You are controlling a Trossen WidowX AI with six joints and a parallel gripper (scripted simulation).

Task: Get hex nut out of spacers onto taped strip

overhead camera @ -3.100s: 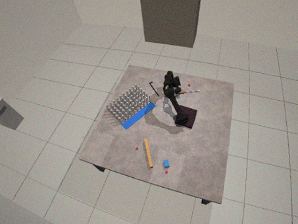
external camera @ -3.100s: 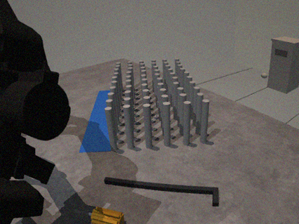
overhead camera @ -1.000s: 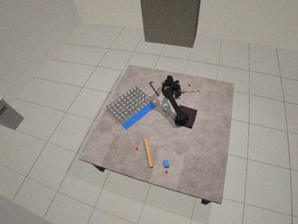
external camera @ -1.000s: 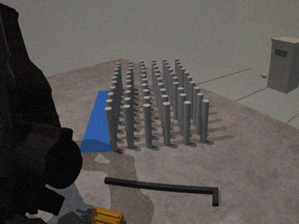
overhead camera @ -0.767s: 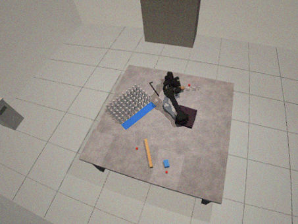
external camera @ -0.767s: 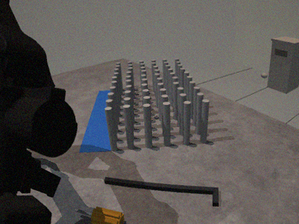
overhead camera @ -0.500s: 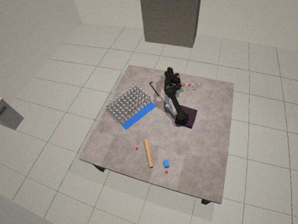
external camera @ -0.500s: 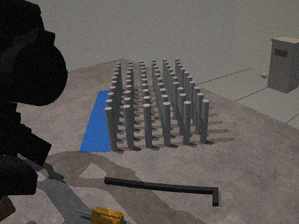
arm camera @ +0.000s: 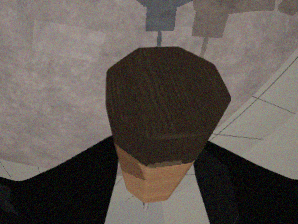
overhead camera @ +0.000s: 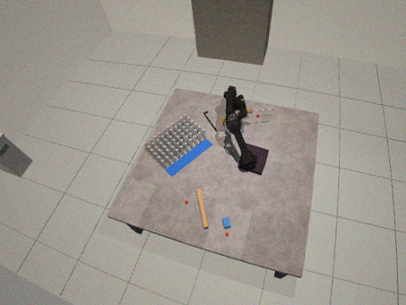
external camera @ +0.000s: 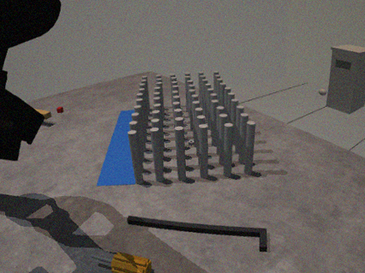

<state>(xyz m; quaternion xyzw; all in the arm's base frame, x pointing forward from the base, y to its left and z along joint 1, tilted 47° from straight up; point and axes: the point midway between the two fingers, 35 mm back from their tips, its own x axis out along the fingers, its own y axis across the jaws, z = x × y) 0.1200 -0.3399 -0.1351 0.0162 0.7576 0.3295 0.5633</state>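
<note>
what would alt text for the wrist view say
A wooden tool handle, faceted, with a dark brown end and lighter tan lower part, is gripped between the black fingers of the robot's hand, with mottled grey tabletop and pale tiled floor beyond.

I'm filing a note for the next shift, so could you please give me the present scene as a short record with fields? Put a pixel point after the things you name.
gripper: shut on the wooden-handled tool [overhead camera: 249,111] [arm camera: 162,100]
black hooked tool [overhead camera: 210,120] [external camera: 196,227]: lying on the table, outside the field
spacers [overhead camera: 176,141] [external camera: 181,155]: standing in rows
taped strip [overhead camera: 189,157] [external camera: 116,156]: blue, beside the spacers
yellow-handled tool [external camera: 132,267]: on the table
nut on strip: none visible
</note>
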